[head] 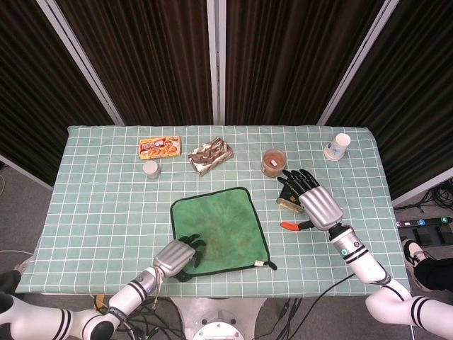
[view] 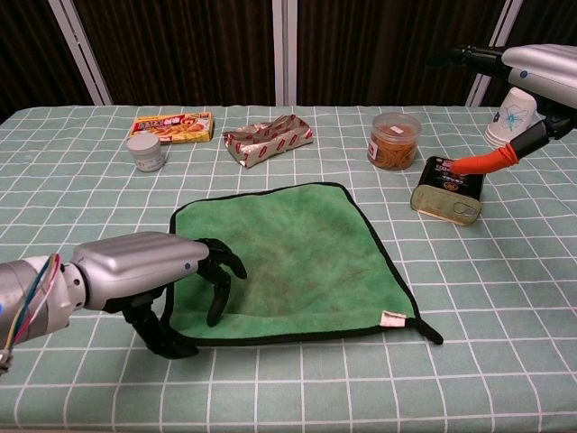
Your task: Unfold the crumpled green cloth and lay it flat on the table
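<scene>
Lying spread on the counter (head: 99, 184), the green cloth (head: 218, 228) looks soft and light (corners suit pinching); left hand (head: 178, 255) pinches its near-left corner, right hand (head: 316, 203) hovers splayed, empty.
</scene>
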### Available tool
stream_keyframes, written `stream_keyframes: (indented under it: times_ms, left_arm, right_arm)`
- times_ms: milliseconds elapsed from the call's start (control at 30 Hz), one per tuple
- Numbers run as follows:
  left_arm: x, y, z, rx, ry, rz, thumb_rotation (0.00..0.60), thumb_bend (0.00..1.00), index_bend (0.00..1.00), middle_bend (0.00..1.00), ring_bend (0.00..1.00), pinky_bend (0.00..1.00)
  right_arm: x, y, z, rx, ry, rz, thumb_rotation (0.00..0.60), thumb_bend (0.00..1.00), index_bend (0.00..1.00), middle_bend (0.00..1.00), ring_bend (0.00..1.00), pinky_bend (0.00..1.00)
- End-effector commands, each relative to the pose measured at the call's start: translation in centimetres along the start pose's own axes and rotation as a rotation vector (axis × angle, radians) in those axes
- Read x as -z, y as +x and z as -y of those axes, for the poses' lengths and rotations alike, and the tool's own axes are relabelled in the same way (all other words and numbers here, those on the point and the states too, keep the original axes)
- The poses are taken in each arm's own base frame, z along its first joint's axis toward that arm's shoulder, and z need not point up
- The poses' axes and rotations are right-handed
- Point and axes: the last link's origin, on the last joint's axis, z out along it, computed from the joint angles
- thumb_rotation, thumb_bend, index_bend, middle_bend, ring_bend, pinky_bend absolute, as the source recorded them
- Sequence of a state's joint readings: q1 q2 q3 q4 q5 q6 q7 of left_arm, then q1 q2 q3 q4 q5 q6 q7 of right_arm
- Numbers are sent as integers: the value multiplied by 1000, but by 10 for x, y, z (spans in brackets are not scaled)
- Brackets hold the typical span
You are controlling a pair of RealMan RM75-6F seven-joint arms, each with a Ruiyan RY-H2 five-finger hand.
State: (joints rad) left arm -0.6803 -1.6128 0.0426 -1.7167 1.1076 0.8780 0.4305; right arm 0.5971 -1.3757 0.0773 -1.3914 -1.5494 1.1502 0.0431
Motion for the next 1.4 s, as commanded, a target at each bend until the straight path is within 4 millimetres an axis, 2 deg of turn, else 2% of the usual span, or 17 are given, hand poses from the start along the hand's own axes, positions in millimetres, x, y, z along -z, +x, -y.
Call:
stream_keyframes:
  times_ms: [33, 233, 367, 467, 567, 633, 700, 733, 800, 933, 1033, 1200, 1400]
  left_arm:
    - [1, 1, -5, 14, -15, 19, 597, 115, 386, 172, 44, 158]
    - [6, 1, -14, 27, -57, 49, 544, 55, 356, 172, 44, 158]
    - [4, 3, -14, 36, -60, 48, 545, 55, 355, 172, 44, 158]
    - [2, 21, -4, 37, -15, -80, 588, 55, 355, 172, 44, 157]
    - [6, 46, 23, 43, 86, -241, 600, 57, 355, 172, 44, 158]
    - [12, 63, 49, 46, 176, -326, 600, 62, 356, 172, 44, 158]
    - [19, 77, 77, 49, 271, -391, 600, 72, 356, 172, 44, 157]
    - [24, 82, 89, 46, 310, -413, 600, 79, 355, 172, 44, 158]
    - [34, 89, 113, 37, 384, -446, 600, 88, 355, 171, 44, 157]
    - [70, 93, 158, -14, 522, -496, 600, 92, 355, 172, 45, 158]
    - [101, 88, 176, -52, 596, -534, 600, 93, 355, 172, 45, 158]
    - [148, 70, 182, -59, 669, -583, 600, 93, 346, 172, 45, 158]
    - [187, 44, 163, -40, 694, -617, 600, 93, 335, 162, 45, 158]
  right_arm:
    - [0, 0, -1, 0, -2, -1, 349, 0, 55, 0, 0, 0]
    - [1, 0, -1, -3, -5, -4, 350, 0, 55, 0, 0, 0]
    - [2, 1, -2, -1, -7, -9, 358, 0, 55, 0, 0, 0]
    - [3, 3, -6, 3, -15, -8, 353, 0, 55, 0, 0, 0]
    - [6, 8, -11, 22, -30, -5, 386, 0, 56, 0, 0, 0]
    - [10, 12, -16, 43, -47, -3, 450, 15, 56, 3, 0, 0]
    - [16, 17, -22, 65, -72, 5, 542, 48, 54, 21, 0, 13]
    - [20, 19, -26, 76, -87, 11, 566, 56, 48, 26, 0, 19]
    - [28, 23, -32, 86, -120, 13, 594, 62, 21, 23, 0, 25]
    - [53, 30, -48, 88, -203, -12, 600, 59, 0, 0, 0, 0]
    - [78, 33, -58, 81, -262, -37, 600, 62, 0, 0, 0, 0]
    - [121, 32, -66, 49, -334, -76, 600, 72, 0, 0, 0, 0]
    - [165, 35, -64, 27, -405, -118, 600, 76, 0, 0, 0, 0]
